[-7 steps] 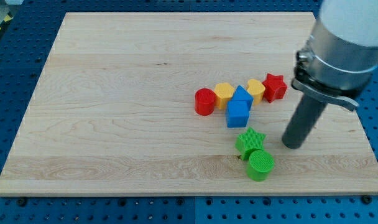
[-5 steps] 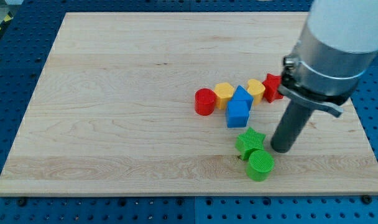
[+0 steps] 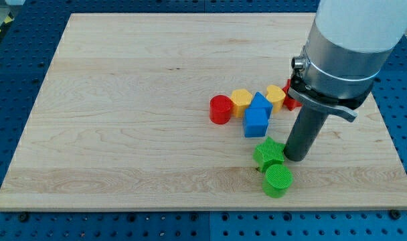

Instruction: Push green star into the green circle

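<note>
The green star (image 3: 267, 152) lies near the board's bottom edge, right of centre. The green circle (image 3: 278, 181) sits just below and to the right of it, touching it. My tip (image 3: 296, 158) rests on the board right beside the star's right side, above the circle, touching or nearly touching the star.
Above the star lies a cluster: a red circle (image 3: 221, 109), a yellow block (image 3: 241, 100), a blue block (image 3: 258, 114), another yellow block (image 3: 275, 96) and a red star (image 3: 290, 102) partly hidden behind the arm. The wooden board (image 3: 123, 100) is edged by blue pegboard.
My tip has slid left towards the green star, from well right of it to right against it. The green circle has shifted slightly down and left.
</note>
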{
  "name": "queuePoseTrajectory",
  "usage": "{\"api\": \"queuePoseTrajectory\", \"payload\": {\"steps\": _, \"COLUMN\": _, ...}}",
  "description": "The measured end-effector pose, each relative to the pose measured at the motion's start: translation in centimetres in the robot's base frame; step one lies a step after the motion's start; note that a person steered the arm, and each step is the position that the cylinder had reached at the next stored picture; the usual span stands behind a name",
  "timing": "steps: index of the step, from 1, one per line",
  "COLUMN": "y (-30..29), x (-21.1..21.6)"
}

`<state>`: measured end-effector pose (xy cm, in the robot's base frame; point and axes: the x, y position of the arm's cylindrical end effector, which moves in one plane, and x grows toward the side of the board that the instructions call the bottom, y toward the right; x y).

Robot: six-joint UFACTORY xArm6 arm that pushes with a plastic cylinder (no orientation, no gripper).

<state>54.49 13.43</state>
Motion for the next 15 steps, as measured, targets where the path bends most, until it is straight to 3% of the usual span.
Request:
{"api": "queuePoseTrajectory", "payload": {"steps": 4, "y": -4.5, "x": 2.2}}
{"api": "queuePoseTrajectory", "payload": {"steps": 6, "y": -4.5, "x": -0.5}}
{"api": "queuePoseTrajectory", "payload": {"steps": 10, "y": -6.7, "x": -0.8}}
{"api": "queuePoseTrajectory", "payload": {"steps": 12, "y": -9.3, "x": -3.7}}
{"api": "queuePoseTrajectory", "payload": {"steps": 15, "y": -10.2, "x": -0.1}}
